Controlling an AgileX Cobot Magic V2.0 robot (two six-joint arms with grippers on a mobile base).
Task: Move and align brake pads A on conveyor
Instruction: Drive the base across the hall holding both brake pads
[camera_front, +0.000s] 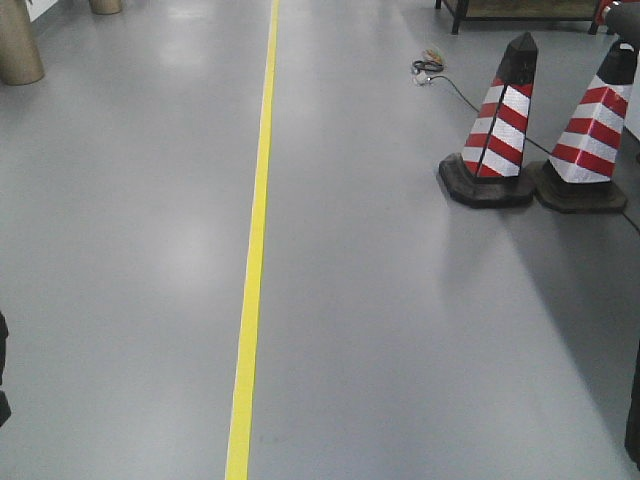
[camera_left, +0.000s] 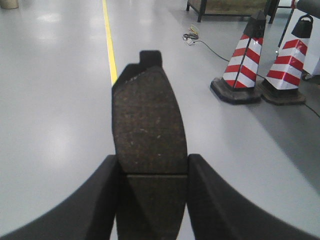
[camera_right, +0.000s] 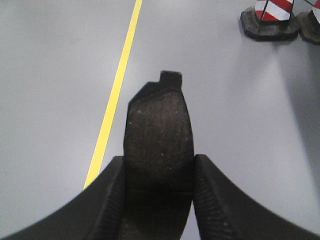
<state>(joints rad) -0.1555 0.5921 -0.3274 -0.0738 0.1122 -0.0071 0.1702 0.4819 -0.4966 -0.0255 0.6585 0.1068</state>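
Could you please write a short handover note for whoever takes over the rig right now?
The left pincer is shut with no brake pad in it, held above the grey floor.
The right pincer is shut, likewise.
Conveyor: in no view.
Done: no pads grasped yet.
Left: grasp two pads, reach the conveyor, set both down, align them.

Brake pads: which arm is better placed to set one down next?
Neither. Both grippers are shut with no pad in them, sticking out over grey floor. No conveyor shows in any view, so nearness cannot be judged.
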